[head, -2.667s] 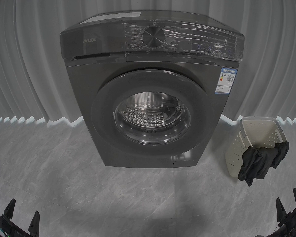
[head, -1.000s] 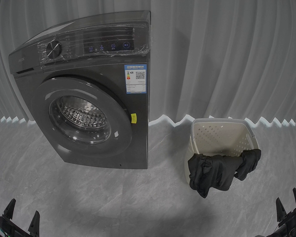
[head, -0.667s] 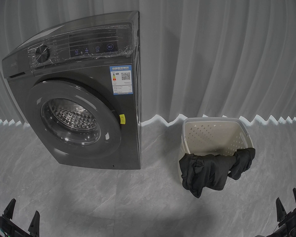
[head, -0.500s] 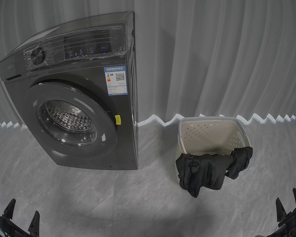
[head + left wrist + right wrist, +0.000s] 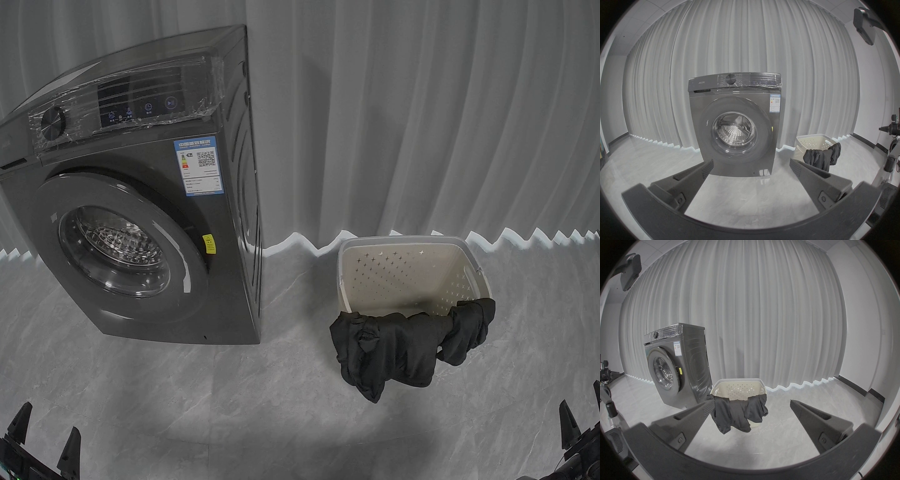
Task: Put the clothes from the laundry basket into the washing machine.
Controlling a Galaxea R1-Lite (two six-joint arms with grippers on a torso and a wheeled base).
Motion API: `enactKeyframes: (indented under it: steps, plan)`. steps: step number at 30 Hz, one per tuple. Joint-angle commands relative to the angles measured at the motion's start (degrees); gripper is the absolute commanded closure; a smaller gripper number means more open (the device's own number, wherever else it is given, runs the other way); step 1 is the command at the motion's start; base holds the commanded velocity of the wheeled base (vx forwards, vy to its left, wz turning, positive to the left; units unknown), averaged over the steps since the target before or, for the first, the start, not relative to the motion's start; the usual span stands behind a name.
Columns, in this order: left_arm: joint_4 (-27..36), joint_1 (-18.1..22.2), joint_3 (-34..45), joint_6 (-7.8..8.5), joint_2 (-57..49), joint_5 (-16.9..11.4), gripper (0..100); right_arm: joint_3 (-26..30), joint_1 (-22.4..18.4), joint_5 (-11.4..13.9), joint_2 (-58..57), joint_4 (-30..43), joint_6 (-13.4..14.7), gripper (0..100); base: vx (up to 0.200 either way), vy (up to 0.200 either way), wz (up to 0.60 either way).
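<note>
Over laundry basket (image 5: 406, 275) rim, clothes (image 5: 394, 347), front wall hidden

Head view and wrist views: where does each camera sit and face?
Head view: on the head, looking down; washing machine left, laundry basket right, left gripper and right gripper at bottom corners.
Left wrist view: wrist-mounted, facing the machine's door; open left gripper in front.
Right wrist view: wrist-mounted, facing the basket; open right gripper in front.
Shared: machine, basket, black garment.

Note that the washing machine (image 5: 137, 169) is cut off at the head view's left edge. The black garment (image 5: 400, 347) hides the near wall of the laundry basket (image 5: 406, 272), and you cannot see its floor behind the cloth.
</note>
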Motion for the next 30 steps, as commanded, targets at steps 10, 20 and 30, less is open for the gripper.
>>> enactKeyframes:
  steps: [10, 20, 30]
  plan:
    - [0.0, 0.0, 0.9, 0.0, -1.0, 0.0, 0, 1.0, 0.0, -0.1, -0.9, 0.0, 0.0, 0, 0.0, -0.2, 0.0]
    - [0.0, 0.0, 0.9, 0.0, -1.0, 0.0, 0, 1.0, 0.0, 0.0, -0.9, 0.0, 0.0, 0, 0.0, -0.2, 0.0]
    - [0.0, 0.0, 0.9, 0.0, -1.0, 0.0, 0, 1.0, 0.0, 0.0, -0.9, 0.0, 0.0, 0, 0.0, -0.06, 0.0]
